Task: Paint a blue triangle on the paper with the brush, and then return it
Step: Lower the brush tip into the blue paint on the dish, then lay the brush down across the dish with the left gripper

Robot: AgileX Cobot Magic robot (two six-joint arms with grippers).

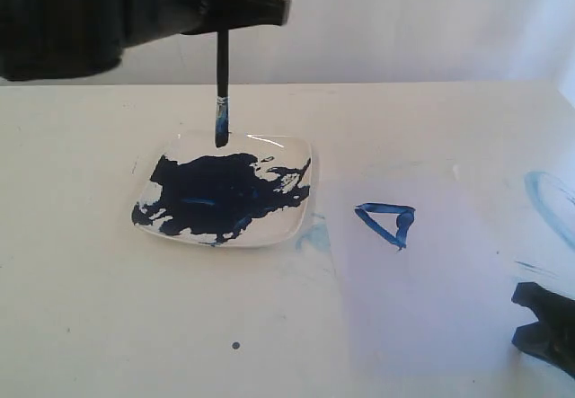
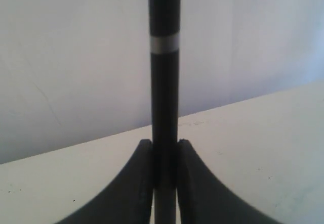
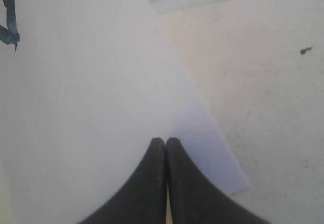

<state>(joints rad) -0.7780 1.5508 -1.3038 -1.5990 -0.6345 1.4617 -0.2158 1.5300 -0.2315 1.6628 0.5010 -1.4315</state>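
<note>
My left gripper (image 1: pixel 243 16) is shut on the brush (image 1: pixel 222 84), which hangs upright, its blue tip just above the far rim of the white dish (image 1: pixel 296 223). In the left wrist view the black handle of the brush (image 2: pixel 164 82) stands clamped between the gripper (image 2: pixel 165 143). The blue triangle (image 1: pixel 386 223) lies on the paper (image 1: pixel 431 299) to the right of the dish. My right gripper (image 1: pixel 539 313) sits shut at the paper's right edge, holding nothing. Under the shut gripper (image 3: pixel 165 140) in the right wrist view lies the paper (image 3: pixel 91 107), and a corner of the triangle (image 3: pixel 9 21) shows.
The dish holds a big dark navy paint blotch (image 1: pixel 225 191). Pale light-blue smears (image 1: pixel 550 196) mark the tabletop right of the paper, and a fainter one (image 1: pixel 313 234) lies by the dish. A small dark speck (image 1: pixel 235 345) sits on the cream tabletop (image 1: pixel 108 326).
</note>
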